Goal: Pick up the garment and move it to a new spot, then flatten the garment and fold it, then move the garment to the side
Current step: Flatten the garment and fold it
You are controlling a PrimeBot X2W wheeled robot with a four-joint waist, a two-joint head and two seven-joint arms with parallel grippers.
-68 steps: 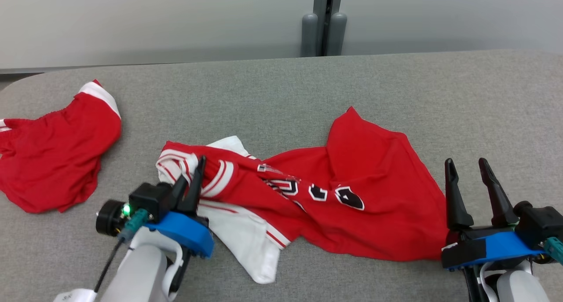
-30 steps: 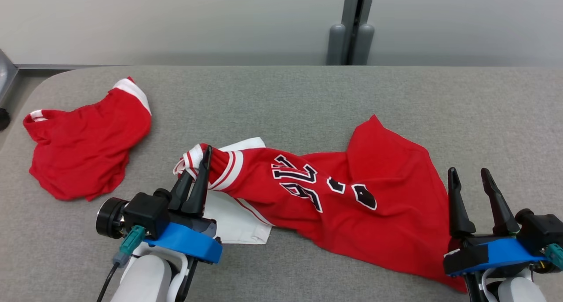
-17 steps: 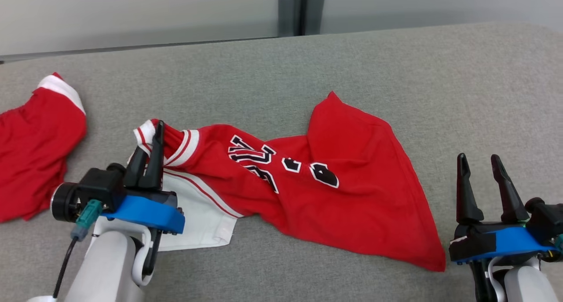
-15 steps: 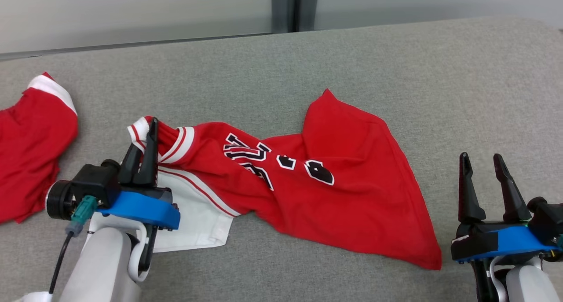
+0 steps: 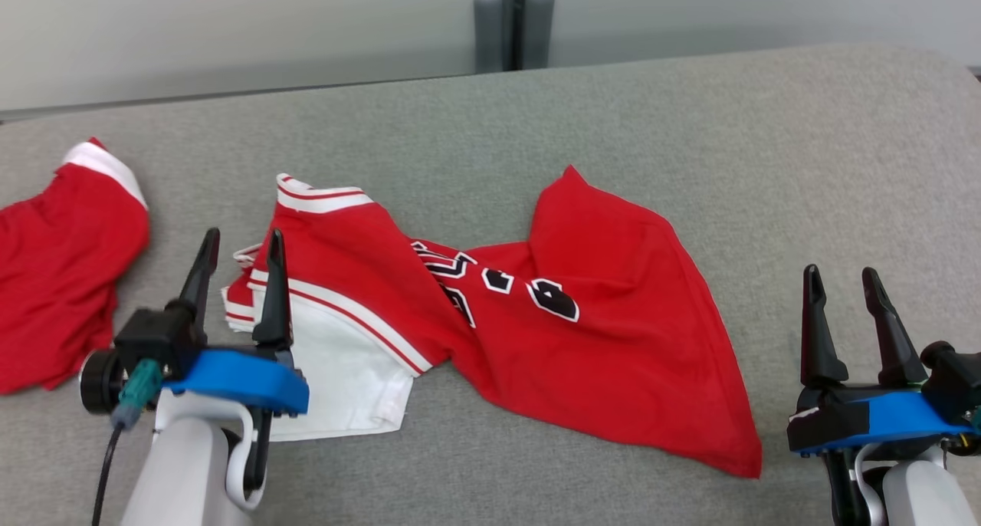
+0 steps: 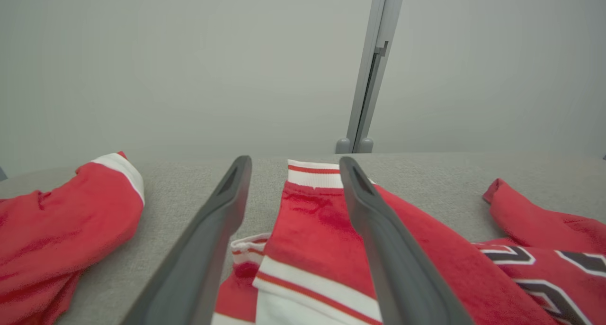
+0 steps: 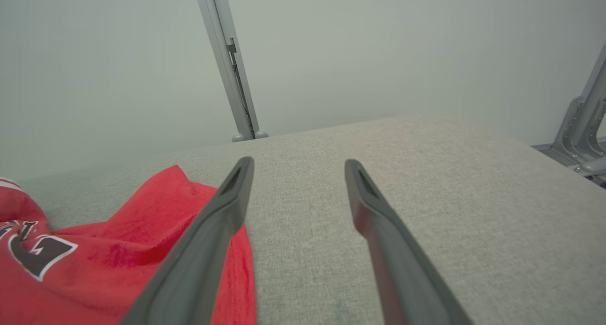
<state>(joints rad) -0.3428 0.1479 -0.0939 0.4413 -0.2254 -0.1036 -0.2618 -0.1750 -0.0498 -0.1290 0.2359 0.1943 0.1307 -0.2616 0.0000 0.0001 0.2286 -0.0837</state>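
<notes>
Far left, a crumpled red cloth with a white band (image 5: pixel 61 281) is lying well apart from the action, and I'm judging it isn't the piece in play. Next, the left tool (image 5: pixel 241 238) is sitting with its fingers spread wide and gripping nothing, its right finger crossing a striped edge of the red basketball jersey with white trim and black numerals (image 5: pixel 598 342). That jersey is sprawling twisted across the middle of the grey fabric-topped desk (image 5: pixel 690 127), with a white panel folding out at its near left. The right tool (image 5: pixel 841 273) is spread and empty, just beside the jersey's red corner. Flattening is looking like the job: each tool should be pinching a single layer at opposite ends, then pulling apart low and evenly to ease the twist out.
</notes>
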